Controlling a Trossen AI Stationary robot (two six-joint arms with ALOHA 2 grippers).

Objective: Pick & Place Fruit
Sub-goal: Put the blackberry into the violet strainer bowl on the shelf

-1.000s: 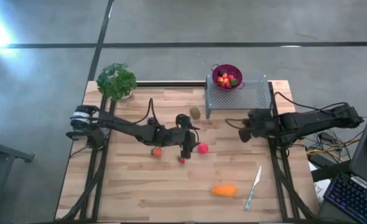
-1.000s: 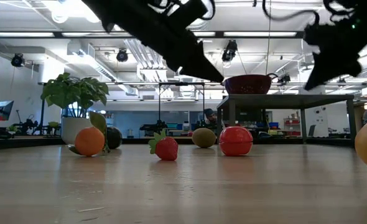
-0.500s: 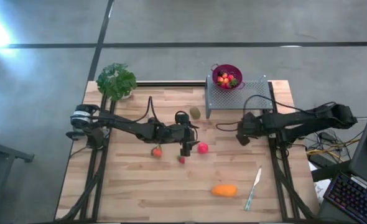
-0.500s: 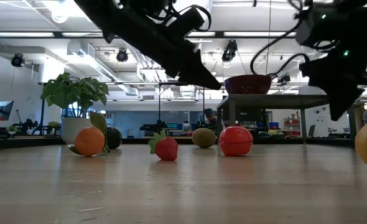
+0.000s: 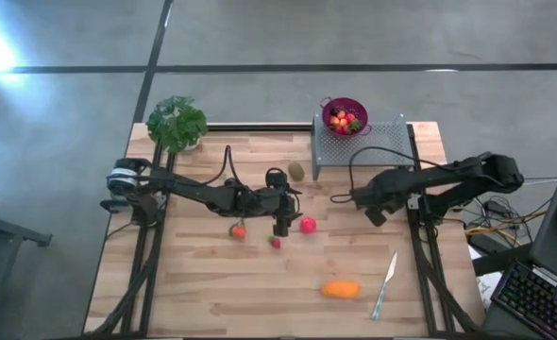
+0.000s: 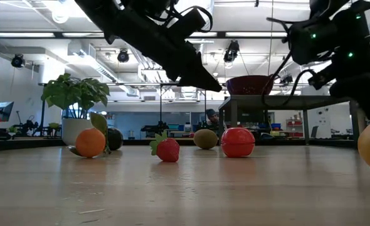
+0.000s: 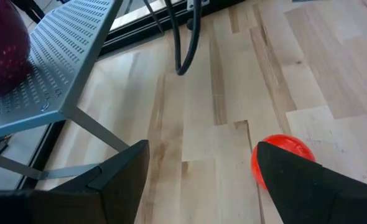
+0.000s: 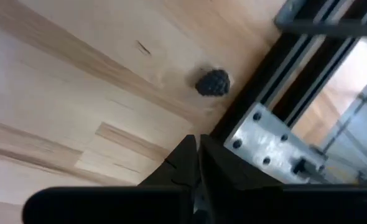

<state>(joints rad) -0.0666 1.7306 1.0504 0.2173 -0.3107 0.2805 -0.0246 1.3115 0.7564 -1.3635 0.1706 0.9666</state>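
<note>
Your left hand [image 5: 280,229] hangs with fingers spread above the bench [image 5: 212,293], just beside the pink-red ball [image 5: 308,225], which lies between the strawberry [image 5: 276,243] and the kiwi [image 5: 296,171]. Your right hand [image 5: 335,197] is pinched closed on nothing, near a dark berry [image 8: 212,82] lying by the metal rack [image 5: 382,146]. The oblong orange piece [image 5: 340,289] lies beside the knife [image 5: 384,283]; the purple colander [image 5: 346,115] holds more fruit.

right gripper [image 8: 198,163] | fingers pressing together | dark berry [image 8: 212,82] lying on wood beside metal frame [image 8: 265,127]
</note>
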